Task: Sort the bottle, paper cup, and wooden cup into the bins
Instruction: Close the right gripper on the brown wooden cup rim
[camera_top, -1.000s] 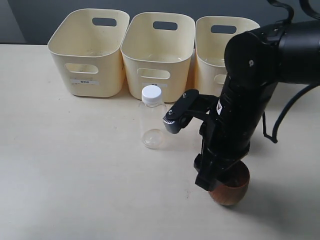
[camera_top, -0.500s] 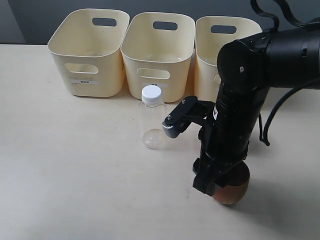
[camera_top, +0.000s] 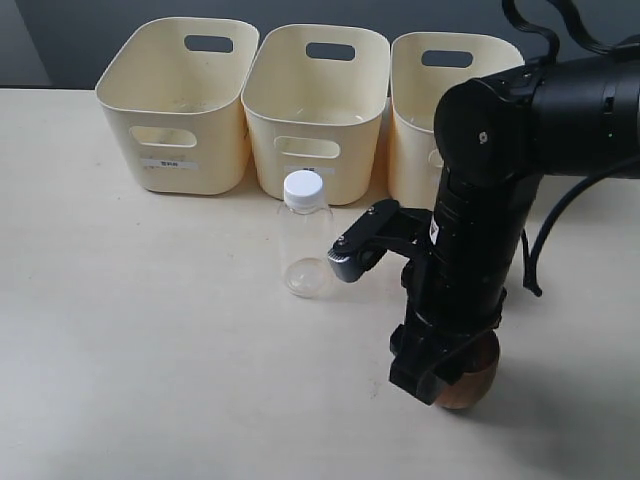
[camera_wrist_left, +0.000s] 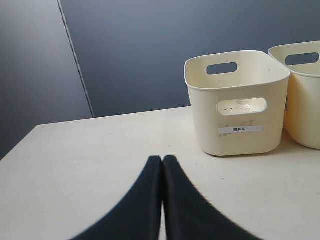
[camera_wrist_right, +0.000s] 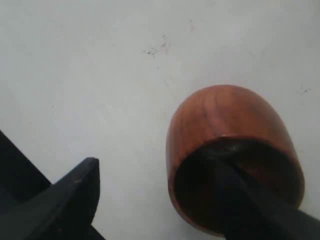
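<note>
Remaining unsorted on the pale table (camera_top: 150, 330): small clear plastic bottle with white screw cap (camera_top: 303, 245), upright before three cream plastic bins (camera_top: 315, 140); round-bellied reddish-brown wooden cup (camera_top: 470, 378), nearer. Paper cup unseen. Right gripper (camera_wrist_right: 157, 167) open, straddling the cup's wall; left gripper (camera_wrist_left: 161, 200) closed. Since earlier: right arm lower over cup.

exterior view: raised, facing down across the worktop (camera_top: 150, 350) toward the 3 bins (camera_top: 270, 150) at the back; mid distance.
left wrist view: low, nearly level, behind the left tool (camera_wrist_left: 161, 165), facing the left bin (camera_wrist_left: 205, 110).
right wrist view: very close, looking steeply down into the wooden cup (camera_wrist_right: 225, 115).
shared: exterior and left wrist, the left bin; exterior and right wrist, the wooden cup.
</note>
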